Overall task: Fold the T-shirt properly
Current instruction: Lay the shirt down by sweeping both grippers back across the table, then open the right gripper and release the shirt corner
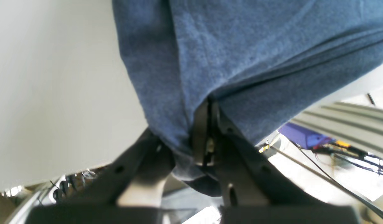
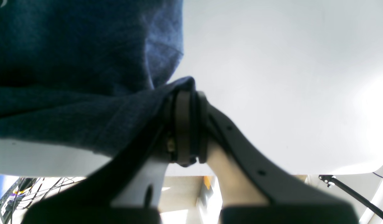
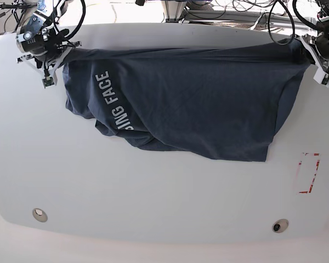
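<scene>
**Both grippers clamped on the shirt, cloth strung across the far edge**

Here's the T-shirt [image 3: 197, 104], a dark navy heathered knit, soft and finely flecked, hanging in loose diagonal creases across the far half of the white table [image 3: 153, 197]. White block lettering [image 3: 111, 104] runs up its left portion in the base view, partly swallowed by a fold. The lower edge sags in an uneven curve, bunched and rounded on the left, coming to a squarer corner on the right.

The tabletop is smooth and matte, with two small round fittings near the front edge and a red-outlined rectangle [image 3: 308, 173] off to the right.

Now the arms. The right gripper [image 2: 188, 102], seen at the top left of the base view, has its dark jaws pressed together on a gathered ridge of fabric; the wrist view shows cloth wrapped over the fingertips. The left gripper [image 1: 208, 109], at the top right of the base view, is likewise pinched tight on a fold of the shirt [image 1: 241, 46], the knit draping away above it. Both arms sit at the far corners, well apart, the shirt's upper edge stretched between them.
</scene>
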Tool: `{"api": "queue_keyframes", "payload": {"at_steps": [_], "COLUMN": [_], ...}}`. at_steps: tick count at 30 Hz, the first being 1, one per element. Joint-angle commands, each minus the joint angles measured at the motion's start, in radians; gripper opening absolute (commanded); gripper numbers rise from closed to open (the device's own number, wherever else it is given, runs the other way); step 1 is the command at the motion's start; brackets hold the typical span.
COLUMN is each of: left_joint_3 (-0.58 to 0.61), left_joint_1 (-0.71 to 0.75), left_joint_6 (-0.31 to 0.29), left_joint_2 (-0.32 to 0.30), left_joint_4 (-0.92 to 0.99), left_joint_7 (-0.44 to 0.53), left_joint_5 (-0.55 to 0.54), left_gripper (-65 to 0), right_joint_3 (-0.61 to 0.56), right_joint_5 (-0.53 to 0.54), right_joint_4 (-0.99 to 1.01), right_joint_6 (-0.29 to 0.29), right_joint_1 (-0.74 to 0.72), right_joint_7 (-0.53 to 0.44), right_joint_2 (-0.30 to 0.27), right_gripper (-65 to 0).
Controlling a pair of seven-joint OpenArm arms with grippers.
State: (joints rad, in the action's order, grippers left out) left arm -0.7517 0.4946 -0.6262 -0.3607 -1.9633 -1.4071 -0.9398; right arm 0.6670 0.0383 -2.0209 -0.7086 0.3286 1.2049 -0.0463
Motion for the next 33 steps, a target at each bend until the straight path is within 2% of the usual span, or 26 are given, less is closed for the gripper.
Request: {"api": "queue_keyframes", "payload": {"at_steps": [1, 19, 22, 24, 27, 30, 33], "left_joint_3": [-0.019, -0.019, -0.019, -0.019, -0.019, -0.019, -0.018], "left_joint_1": [0.013, 0.02, 0.02, 0.02, 0.02, 0.02, 0.019], "left_joint_6": [0.002, 0.009, 0.009, 0.009, 0.009, 0.007, 0.007], "left_joint_2": [-0.025, -0.028, -0.028, -0.028, -0.03, -0.03, -0.03], "left_joint_4": [-0.009, -0.008, -0.008, -0.008, -0.008, -0.008, -0.008], "left_joint_7": [0.011, 0.011, 0.011, 0.011, 0.011, 0.011, 0.011], "left_joint_5": [0.029, 0.031, 0.031, 0.031, 0.031, 0.031, 0.031], "left_gripper": [-65.0, -65.0, -65.0, -65.0, -65.0, -65.0, -65.0], "right_joint_3": [0.01, 0.012, 0.012, 0.012, 0.013, 0.015, 0.017], "right_joint_5": [-0.042, -0.044, -0.047, -0.047, -0.047, -0.044, -0.042], "right_joint_4": [-0.016, -0.011, -0.011, -0.011, -0.011, -0.011, -0.013], "right_joint_6": [0.01, 0.01, 0.01, 0.01, 0.01, 0.01, 0.01], "right_joint_1": [0.01, 0.05, 0.051, 0.051, 0.056, 0.062, 0.06], "right_joint_7": [-0.004, -0.006, -0.006, -0.004, -0.004, -0.004, -0.004], "right_joint_2": [-0.005, 0.006, 0.006, 0.006, 0.007, 0.026, 0.033], "right_gripper": [-65.0, -64.8, -63.1, -56.6, -41.2, -19.8, -3.2]}}
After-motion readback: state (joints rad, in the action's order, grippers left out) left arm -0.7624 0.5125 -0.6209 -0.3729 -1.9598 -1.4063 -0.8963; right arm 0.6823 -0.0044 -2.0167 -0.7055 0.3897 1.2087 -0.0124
